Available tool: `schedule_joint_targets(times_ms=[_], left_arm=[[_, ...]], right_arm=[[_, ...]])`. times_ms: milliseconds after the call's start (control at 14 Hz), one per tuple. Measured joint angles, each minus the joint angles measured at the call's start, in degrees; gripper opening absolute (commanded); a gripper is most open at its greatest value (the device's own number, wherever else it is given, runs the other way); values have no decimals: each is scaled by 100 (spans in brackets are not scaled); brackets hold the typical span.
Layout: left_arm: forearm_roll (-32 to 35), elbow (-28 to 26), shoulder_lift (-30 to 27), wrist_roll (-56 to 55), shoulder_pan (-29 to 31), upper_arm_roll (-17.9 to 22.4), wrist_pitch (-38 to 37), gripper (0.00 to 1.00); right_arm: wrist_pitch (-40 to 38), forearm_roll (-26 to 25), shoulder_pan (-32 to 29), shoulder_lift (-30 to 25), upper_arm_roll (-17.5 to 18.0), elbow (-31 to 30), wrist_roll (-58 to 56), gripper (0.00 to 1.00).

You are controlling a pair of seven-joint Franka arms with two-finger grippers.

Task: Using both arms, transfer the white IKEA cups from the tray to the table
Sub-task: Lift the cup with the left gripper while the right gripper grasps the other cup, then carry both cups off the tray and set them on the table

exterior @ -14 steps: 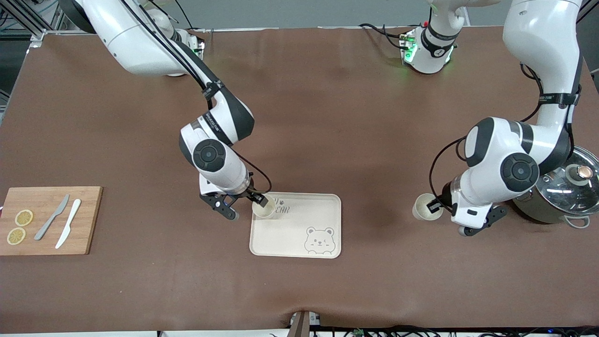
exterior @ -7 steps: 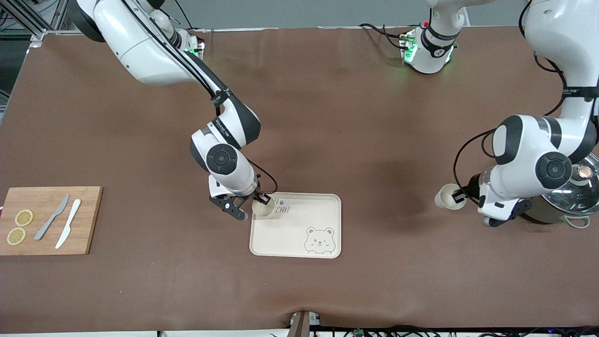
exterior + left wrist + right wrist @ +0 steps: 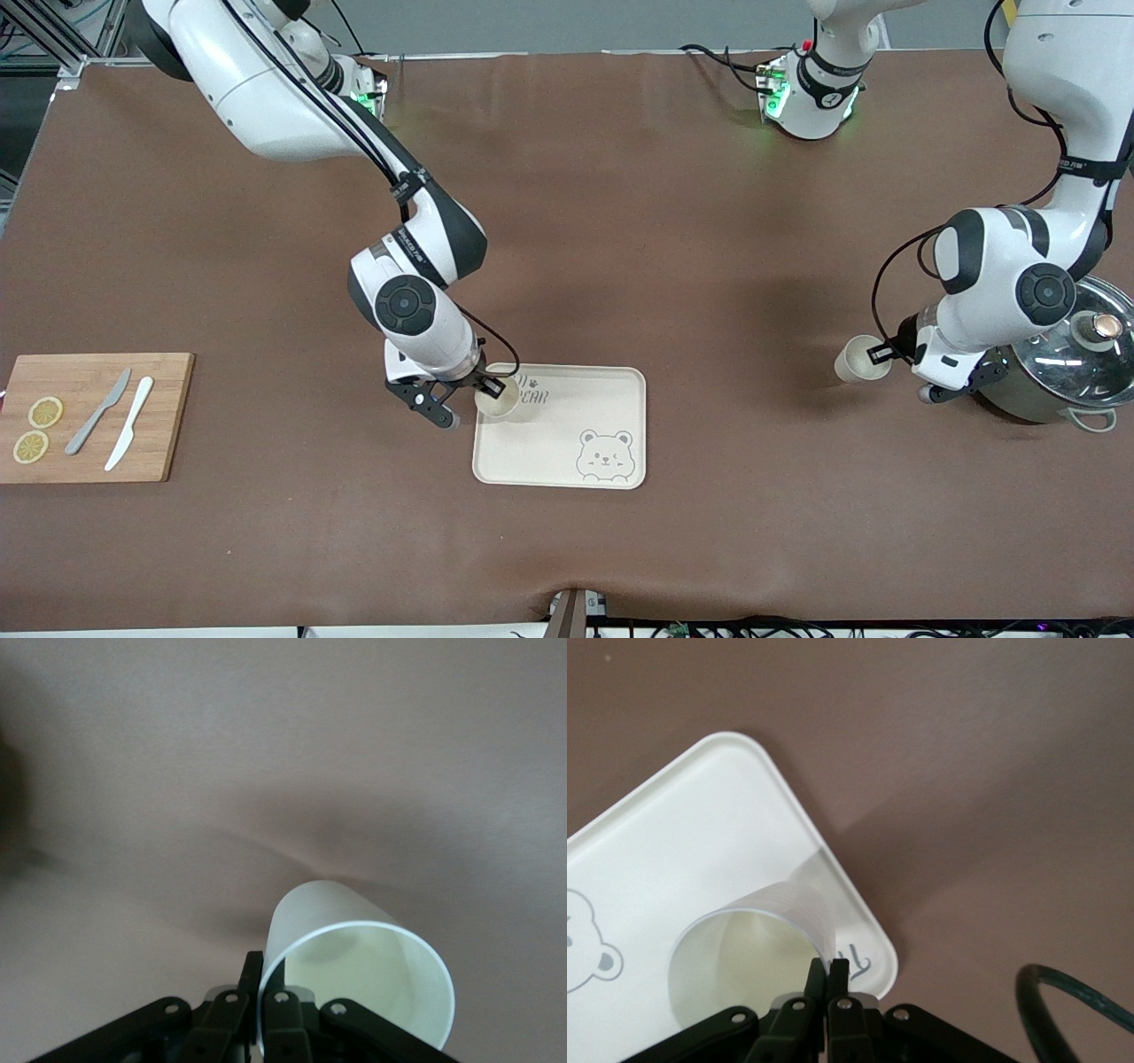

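Observation:
One white cup (image 3: 497,400) stands at the corner of the cream bear tray (image 3: 549,443) that lies toward the right arm's end. My right gripper (image 3: 490,386) is shut on its rim; the right wrist view shows the pinch of the right gripper (image 3: 830,971) on the cup (image 3: 740,970) over the tray (image 3: 682,833). The other white cup (image 3: 859,360) hangs tilted above the bare table beside the pot, held by its rim in my left gripper (image 3: 880,354). The left wrist view has that cup (image 3: 354,961) with one finger inside, one outside, in the left gripper (image 3: 264,981).
A steel pot with a glass lid (image 3: 1072,363) sits at the left arm's end, close to the left wrist. A wooden cutting board (image 3: 89,461) with two lemon slices (image 3: 37,429) and two knives (image 3: 115,418) lies at the right arm's end.
My right gripper has closed on the rim of the cup on the tray. The left arm has carried its cup toward the pot.

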Motion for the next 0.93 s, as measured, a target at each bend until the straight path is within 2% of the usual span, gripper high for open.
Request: schedule_joint_targets(times_ms=[357, 643, 714, 857, 929], left_arm=[[0, -77, 7, 378, 96, -11, 40, 0], [-227, -110, 28, 677, 96, -67, 112, 1], [-374, -118, 46, 803, 98, -71, 113, 10], [-581, -118, 147, 1108, 151, -71, 145, 89], [-667, -110, 198, 1269, 190, -71, 183, 100]], right_arm=[[-1142, 5, -465, -573, 21, 14, -661, 0], [-1285, 203, -998, -1103, 27, -598, -1651, 0], [-1287, 218, -1154, -1267, 26, -829, -1937, 0], [-1293, 232, -1486, -1597, 22, -1306, -2560, 0], [-1294, 235, -1645, -1755, 13, -1543, -2861, 0]])
